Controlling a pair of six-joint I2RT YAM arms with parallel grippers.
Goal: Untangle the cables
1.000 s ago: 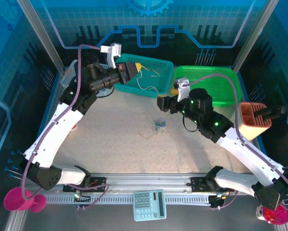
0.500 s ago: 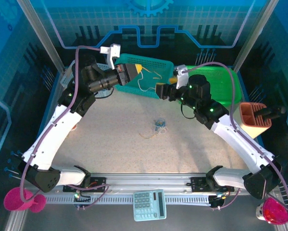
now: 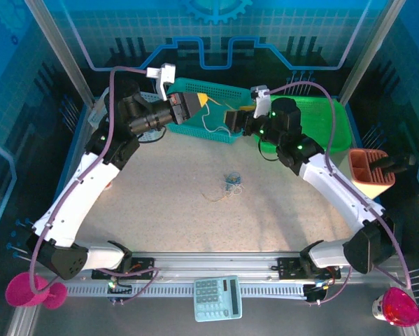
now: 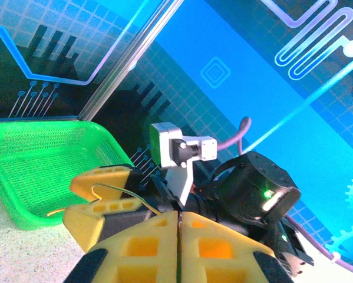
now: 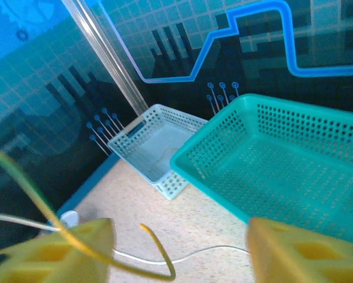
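Left gripper [image 3: 197,103] jaws clamped on cables [image 3: 208,123] above teal basket [image 3: 235,94], right gripper [image 3: 229,119] jaws set apart around the strands, beside basket rim.

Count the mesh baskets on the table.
3: a teal basket at back centre, a green basket to its right, a pale basket to its left.

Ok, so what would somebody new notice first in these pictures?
The two arms meeting nose to nose at the back, over the teal basket. The left gripper is shut on a thin cable that dangles from it, and the right gripper, jaws open, sits close beside it. After that, a small tangle of loose cables lying mid-table.
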